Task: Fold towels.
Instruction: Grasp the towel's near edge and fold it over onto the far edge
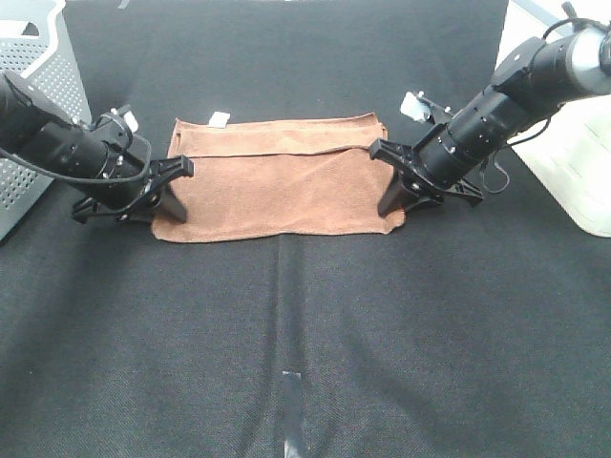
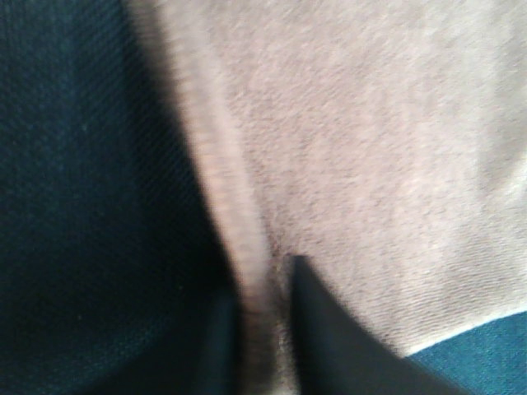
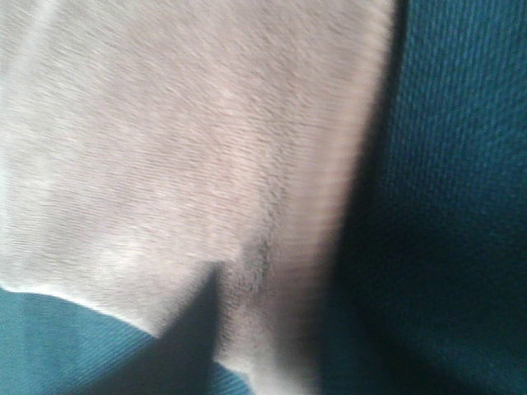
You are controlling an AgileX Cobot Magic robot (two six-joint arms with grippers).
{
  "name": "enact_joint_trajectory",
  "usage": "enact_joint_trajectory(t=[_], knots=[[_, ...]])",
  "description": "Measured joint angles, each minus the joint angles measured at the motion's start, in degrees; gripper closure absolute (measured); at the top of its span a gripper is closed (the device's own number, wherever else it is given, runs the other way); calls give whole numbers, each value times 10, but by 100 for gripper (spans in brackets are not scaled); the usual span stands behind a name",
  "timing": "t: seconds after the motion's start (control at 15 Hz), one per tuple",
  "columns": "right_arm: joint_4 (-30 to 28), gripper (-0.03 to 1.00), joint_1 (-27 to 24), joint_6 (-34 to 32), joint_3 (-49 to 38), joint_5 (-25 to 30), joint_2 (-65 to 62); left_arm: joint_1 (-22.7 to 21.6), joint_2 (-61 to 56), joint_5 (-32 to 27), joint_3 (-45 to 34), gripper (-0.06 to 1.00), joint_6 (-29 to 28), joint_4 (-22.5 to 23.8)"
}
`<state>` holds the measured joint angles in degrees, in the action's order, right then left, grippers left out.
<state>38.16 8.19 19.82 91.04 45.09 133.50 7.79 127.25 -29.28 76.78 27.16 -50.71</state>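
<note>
The reddish-brown towel lies folded on the black table, with a white tag at its far edge. My left gripper is down at the towel's front-left corner. In the left wrist view its fingers close on the hemmed side edge of the towel. My right gripper is at the front-right corner. In the right wrist view it pinches the towel's side edge; one finger shows clearly, and the other is lost in shadow.
A grey perforated basket stands at the far left. A white container stands at the right edge. A strip of tape marks the black cloth near the front.
</note>
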Motion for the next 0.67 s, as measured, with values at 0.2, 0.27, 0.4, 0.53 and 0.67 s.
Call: enact_joint_trajectory(t=[0.2,0.27,0.4,0.53,0.67], knots=[[-12,97,0,-14,0,6,-1,-2,-7,-19,-1,94,0,12],[-26,97,0,-22,0,17,-4,-10,-18,-40,-1,94,0,18],[-42,97,0,-30,-7,51,-18,-34,-41,-89,-1,94,-1,40],[-41,97,0,-30,-57,58,-53,-37,-66,-134,-15,94,-16,92],[-41,97,0,-28,-119,54,-84,-21,-80,-138,-59,94,-23,108]])
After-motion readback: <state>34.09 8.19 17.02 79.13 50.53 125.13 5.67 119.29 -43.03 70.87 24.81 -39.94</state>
